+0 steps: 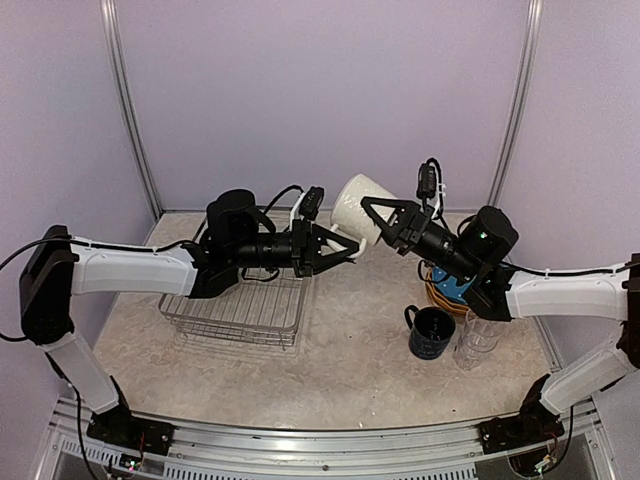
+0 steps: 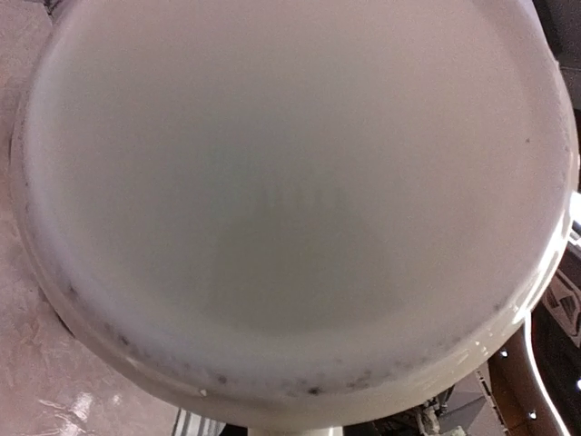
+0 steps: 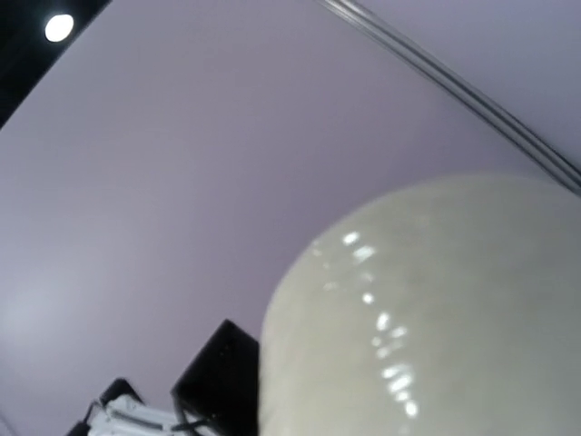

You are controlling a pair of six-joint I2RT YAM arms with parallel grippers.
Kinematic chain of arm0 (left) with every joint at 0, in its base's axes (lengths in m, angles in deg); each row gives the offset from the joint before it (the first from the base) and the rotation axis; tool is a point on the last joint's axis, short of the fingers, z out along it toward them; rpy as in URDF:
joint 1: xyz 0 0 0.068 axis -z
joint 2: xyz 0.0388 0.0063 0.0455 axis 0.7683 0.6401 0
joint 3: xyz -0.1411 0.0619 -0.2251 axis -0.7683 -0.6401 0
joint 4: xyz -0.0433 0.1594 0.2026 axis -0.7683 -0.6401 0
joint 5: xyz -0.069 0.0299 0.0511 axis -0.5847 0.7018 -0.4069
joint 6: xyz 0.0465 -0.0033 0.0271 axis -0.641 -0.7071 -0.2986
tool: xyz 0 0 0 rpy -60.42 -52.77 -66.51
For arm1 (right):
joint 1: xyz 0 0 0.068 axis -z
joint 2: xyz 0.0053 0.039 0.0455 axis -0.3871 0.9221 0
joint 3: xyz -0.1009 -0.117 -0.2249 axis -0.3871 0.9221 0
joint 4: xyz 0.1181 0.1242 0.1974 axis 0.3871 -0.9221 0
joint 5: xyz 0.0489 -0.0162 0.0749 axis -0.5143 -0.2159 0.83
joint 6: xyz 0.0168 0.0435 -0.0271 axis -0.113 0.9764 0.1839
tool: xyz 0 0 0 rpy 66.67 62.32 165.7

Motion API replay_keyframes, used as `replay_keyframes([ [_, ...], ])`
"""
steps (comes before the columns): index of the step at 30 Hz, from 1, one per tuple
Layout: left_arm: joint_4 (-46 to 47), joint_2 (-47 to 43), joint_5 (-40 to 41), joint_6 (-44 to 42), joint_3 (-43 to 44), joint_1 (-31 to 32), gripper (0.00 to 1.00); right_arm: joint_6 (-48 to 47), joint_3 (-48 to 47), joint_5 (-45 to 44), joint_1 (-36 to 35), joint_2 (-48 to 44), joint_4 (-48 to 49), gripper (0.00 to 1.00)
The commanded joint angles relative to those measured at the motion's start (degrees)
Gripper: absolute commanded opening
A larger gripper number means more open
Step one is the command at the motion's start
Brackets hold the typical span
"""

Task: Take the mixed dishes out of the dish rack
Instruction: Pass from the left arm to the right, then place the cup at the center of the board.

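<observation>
The cream mug (image 1: 352,205) hangs in the air over the middle of the table, between my two grippers. My left gripper (image 1: 345,248) is shut on its handle from the left. The mug fills the left wrist view (image 2: 290,200), which hides the fingers. My right gripper (image 1: 375,222) is nearly shut, gripping the mug's right side. The right wrist view shows the mug's glossy wall (image 3: 436,327). The silver wire dish rack (image 1: 240,308) sits under my left arm and looks empty.
A navy mug (image 1: 432,333) and clear drinking glasses (image 1: 478,340) stand on the table at the right. A stack of yellow-orange and blue plates (image 1: 450,287) lies partly under my right arm. The booth walls stand behind.
</observation>
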Motion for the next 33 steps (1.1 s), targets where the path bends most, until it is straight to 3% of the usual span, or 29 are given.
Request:
replay_keyframes([
  [1,0.2,-0.1,0.5,-3.4,2.0,0.4,0.15,-1.0,-0.5,1.5,-0.2,-0.8,7.9,0.0],
  [4,-7.3,-2.8,1.8,-9.3,0.8,0.1,0.35,-3.8,-1.4,3.5,0.4,-1.6,6.4,0.0],
  [6,-13.3,-6.2,5.0,-13.6,-0.9,0.0,0.56,-7.6,-2.3,3.5,1.1,-3.2,1.0,0.0],
  [8,-18.1,-9.6,7.9,-17.1,-3.0,-0.4,0.76,-12.2,-3.6,2.0,1.9,-5.4,-11.1,0.0],
  [12,-26.5,-16.8,12.6,-21.9,-6.5,-2.0,0.99,-23.2,-8.2,-0.3,3.1,-7.1,-31.1,0.0],
  [19,-43.2,-28.7,26.1,-26.7,-8.5,-3.4,0.99,-35.9,-23.6,-9.1,4.4,1.3,-65.8,0.0],
  [23,-48.9,-33.0,31.0,-26.9,-6.5,-3.3,0.99,-39.2,-29.1,-13.2,5.8,7.0,-74.7,0.0],
  [33,-53.0,-32.9,34.7,-28.6,-2.3,0.4,0.99,-48.0,-41.8,-24.1,7.1,21.2,-92.5,0.0],
])
